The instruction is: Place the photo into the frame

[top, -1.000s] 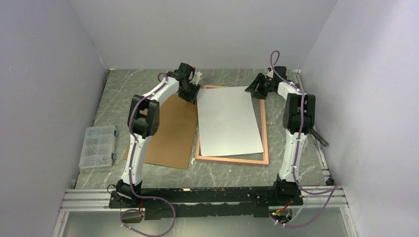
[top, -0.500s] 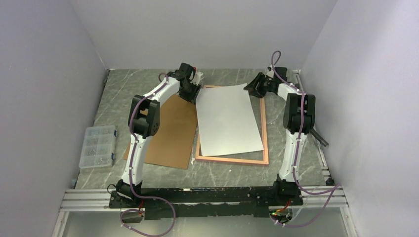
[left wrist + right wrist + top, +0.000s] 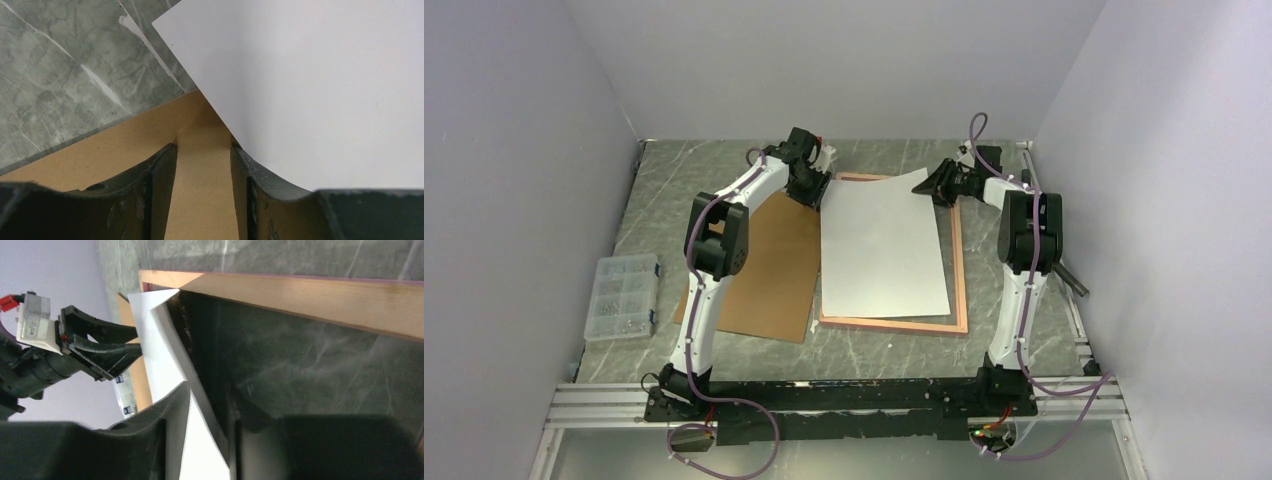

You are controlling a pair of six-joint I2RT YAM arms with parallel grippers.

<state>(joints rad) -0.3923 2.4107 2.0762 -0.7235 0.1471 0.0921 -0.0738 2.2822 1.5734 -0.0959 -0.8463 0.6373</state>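
Photo (image 3: 884,245) white-side up, askew on frame (image 3: 960,262); compartment box (image 3: 622,296) holds small bits.
Left jaws apart over brown board (image 3: 764,270); right jaws apart astride photo's lifted corner.

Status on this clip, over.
Left gripper open over backing board, at corner of photo. Right gripper straddling photo's far corner, jaws not closed. Photo skewed on frame, not seated.

The frame (image 3: 960,262) lies on the table (image 3: 874,350), right of centre. The photo (image 3: 884,245) lies skewed on it and leaves the right rail bare. The board (image 3: 759,270) lies just left of the frame, a parts box (image 3: 622,297) well left of that. The left tool (image 3: 809,188) is at the photo's far left corner, the right tool (image 3: 936,186) at its far right corner.
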